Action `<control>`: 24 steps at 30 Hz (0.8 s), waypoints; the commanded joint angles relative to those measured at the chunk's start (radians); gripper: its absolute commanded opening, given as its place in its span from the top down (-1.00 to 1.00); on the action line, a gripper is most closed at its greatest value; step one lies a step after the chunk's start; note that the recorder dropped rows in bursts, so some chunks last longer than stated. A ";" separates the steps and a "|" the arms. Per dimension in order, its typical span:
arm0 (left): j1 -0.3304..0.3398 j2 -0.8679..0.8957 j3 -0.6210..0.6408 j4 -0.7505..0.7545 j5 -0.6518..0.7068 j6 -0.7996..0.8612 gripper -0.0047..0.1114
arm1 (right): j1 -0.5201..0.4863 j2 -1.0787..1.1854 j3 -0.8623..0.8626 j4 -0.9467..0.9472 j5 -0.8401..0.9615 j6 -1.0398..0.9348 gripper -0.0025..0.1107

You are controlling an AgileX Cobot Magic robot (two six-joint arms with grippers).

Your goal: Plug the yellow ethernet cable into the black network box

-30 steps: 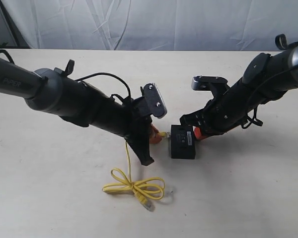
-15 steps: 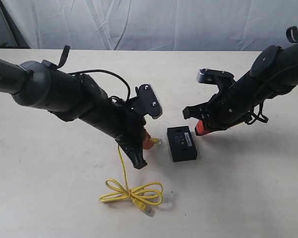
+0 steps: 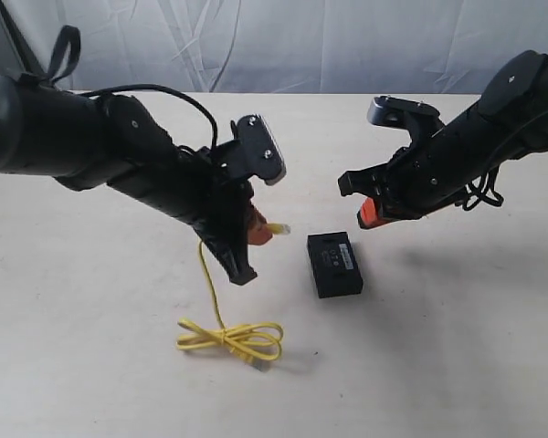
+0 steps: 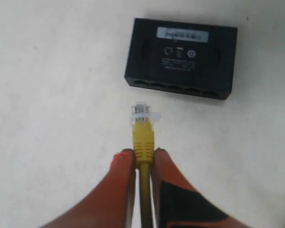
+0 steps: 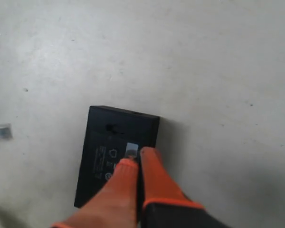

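The yellow cable point(image 4: 143, 142) is pinched just behind its clear plug point(image 4: 142, 114) by the left gripper point(image 4: 143, 159), and the plug is pointed along its own length at the port side of the black box point(image 4: 180, 54), which is seen lying flat near the table's middle. A clear gap is left between plug and ports, with the plug aimed toward the row's left end. The right gripper point(image 5: 135, 164), fingers pressed together and empty, is held above the box's label end.

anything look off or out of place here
Nothing looks damaged or spilled. The black network box lies flat on the table, slightly askew. The yellow ethernet cable stays unplugged, its plug held short of the ports by the left gripper.
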 commanded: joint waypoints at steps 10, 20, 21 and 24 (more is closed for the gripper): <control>0.074 -0.100 0.202 -0.589 -0.009 0.614 0.92 | 0.079 -0.003 0.002 -0.001 0.002 0.001 0.97; 0.134 -0.031 0.205 -0.720 0.078 0.801 0.92 | 0.085 -0.003 0.002 -0.015 -0.023 0.001 0.97; 0.134 -0.010 0.205 -0.704 0.093 0.801 0.92 | 0.085 -0.003 0.002 -0.015 -0.023 0.001 0.97; 0.132 0.046 0.195 -0.693 0.102 0.801 0.92 | 0.085 -0.003 0.002 -0.015 -0.027 0.001 0.97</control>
